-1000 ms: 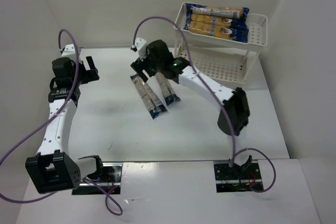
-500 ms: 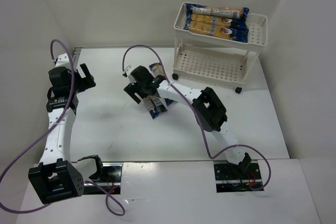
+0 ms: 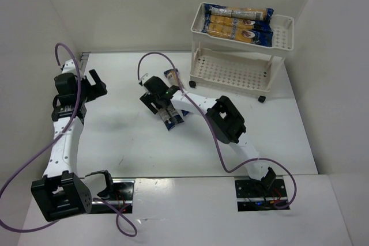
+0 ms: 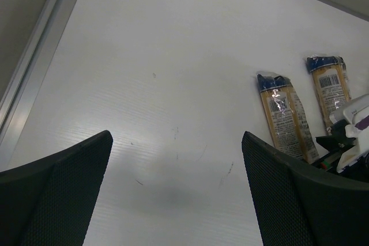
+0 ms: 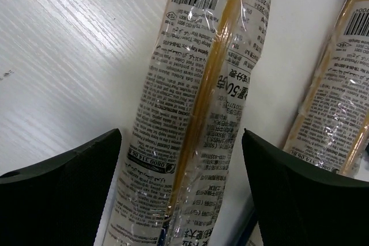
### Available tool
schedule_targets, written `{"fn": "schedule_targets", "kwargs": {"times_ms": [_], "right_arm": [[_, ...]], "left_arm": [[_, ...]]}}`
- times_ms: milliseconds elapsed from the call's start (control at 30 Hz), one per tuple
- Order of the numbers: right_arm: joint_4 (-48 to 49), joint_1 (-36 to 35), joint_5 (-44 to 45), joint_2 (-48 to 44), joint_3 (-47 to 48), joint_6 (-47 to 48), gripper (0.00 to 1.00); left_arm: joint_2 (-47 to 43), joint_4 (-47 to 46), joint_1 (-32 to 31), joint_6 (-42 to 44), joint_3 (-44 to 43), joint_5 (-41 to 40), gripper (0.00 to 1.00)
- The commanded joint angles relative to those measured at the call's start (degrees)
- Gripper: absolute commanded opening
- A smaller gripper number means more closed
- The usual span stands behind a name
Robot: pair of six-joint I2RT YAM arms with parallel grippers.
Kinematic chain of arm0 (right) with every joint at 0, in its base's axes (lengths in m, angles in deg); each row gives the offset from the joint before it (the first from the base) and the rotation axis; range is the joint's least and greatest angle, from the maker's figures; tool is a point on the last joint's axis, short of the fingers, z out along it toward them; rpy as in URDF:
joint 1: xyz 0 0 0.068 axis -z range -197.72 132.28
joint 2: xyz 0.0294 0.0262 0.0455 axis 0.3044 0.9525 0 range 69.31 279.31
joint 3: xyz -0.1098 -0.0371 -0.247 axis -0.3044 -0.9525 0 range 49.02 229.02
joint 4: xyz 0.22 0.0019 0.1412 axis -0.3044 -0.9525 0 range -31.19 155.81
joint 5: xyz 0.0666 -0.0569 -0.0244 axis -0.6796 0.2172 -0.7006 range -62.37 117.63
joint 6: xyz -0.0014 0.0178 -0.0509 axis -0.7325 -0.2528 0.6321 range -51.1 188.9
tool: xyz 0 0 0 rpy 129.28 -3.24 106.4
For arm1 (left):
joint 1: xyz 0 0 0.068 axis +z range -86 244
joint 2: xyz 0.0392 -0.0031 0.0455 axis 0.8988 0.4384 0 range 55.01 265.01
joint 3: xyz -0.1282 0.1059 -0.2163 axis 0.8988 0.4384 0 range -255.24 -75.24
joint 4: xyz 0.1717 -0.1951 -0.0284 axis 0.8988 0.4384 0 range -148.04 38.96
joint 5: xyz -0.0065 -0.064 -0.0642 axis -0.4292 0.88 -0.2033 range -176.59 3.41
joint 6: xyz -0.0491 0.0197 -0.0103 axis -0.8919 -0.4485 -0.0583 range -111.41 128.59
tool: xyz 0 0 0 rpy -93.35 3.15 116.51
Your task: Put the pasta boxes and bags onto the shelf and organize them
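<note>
Two pasta bags lie on the table. My right gripper (image 3: 155,97) is open and low over the left bag (image 3: 172,120). In the right wrist view this bag (image 5: 202,102) lies lengthwise between my open fingers (image 5: 69,188), which stand on either side of it; I cannot tell if they touch it. The second bag (image 5: 340,102) lies just to the right, and its far end (image 3: 171,76) shows past my arm. My left gripper (image 4: 176,142) is open and empty over bare table, left of both bags (image 4: 285,116). Other pasta bags (image 3: 239,22) lie on the top tier of the shelf (image 3: 282,41).
The shelf stands at the table's back right with its lower tray (image 3: 233,72) showing no bags. White walls enclose the table at the left, back and right. A metal strip (image 4: 34,79) runs along the table's left edge.
My right arm has come straight down onto the left bag on the table. My left gripper has shifted slightly back.
</note>
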Motion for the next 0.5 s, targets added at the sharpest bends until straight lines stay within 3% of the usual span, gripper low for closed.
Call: {"fn": "schedule_targets", "kwargs": {"times_ms": [0,167,300,467], "right_arm": [[0.9,0.2,2.6,-1.4,-0.1,-1.0,0.9],[-2.7,0.2,-8.7,1.7,1.3,-0.3,0.9],[-4.2,0.2,-10.8,4.4,2.9,0.2,0.8],[-5.6,0.2,-14.2,4.3,2.9,2.1,0.1]], "left_arm": [[0.1,-2.1,0.2,-2.0,-0.7,1.7,1.0],[1.7,-2.1,0.2,-0.9,-1.2,1.2,1.0],[2.3,-2.1,0.2,-0.3,-1.8,0.1,1.0],[2.9,-2.7,0.2,-0.3,-2.3,0.1,1.0]]}}
